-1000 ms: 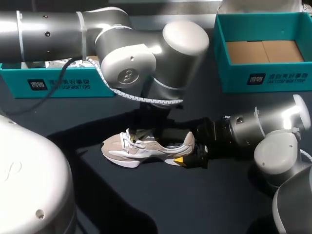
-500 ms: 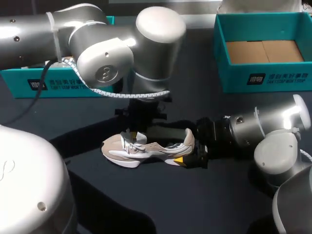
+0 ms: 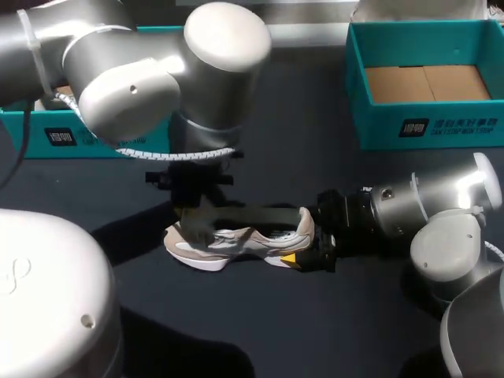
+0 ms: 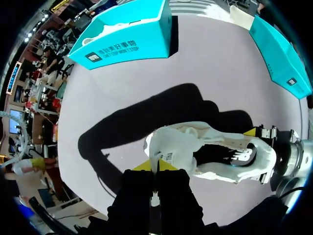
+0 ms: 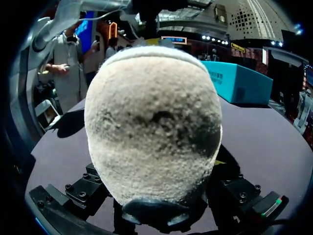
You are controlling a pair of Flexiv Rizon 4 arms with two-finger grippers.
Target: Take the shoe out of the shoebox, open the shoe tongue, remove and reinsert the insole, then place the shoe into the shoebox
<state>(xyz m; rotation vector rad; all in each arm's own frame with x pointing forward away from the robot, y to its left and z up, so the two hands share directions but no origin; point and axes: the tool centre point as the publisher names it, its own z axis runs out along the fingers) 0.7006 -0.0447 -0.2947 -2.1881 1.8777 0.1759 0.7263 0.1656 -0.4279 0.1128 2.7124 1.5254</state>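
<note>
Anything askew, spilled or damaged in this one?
Nothing stands out. The beige suede sneaker stands upright on the dark table, heel in the right gripper, tongue pinched by the left gripper; the teal shoebox sits upright, empty.

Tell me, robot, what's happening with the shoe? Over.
Left gripper shut on tongue. Right gripper shut on shoe heel. Shoe on table. Nothing in the way.

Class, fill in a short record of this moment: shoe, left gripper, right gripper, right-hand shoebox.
shoe: on its sole on the table, not in a box
left gripper: shut on the tongue, at the shoe's front
right gripper: shut on the shoe's heel
right-hand shoebox: open, bare cardboard floor showing
</note>
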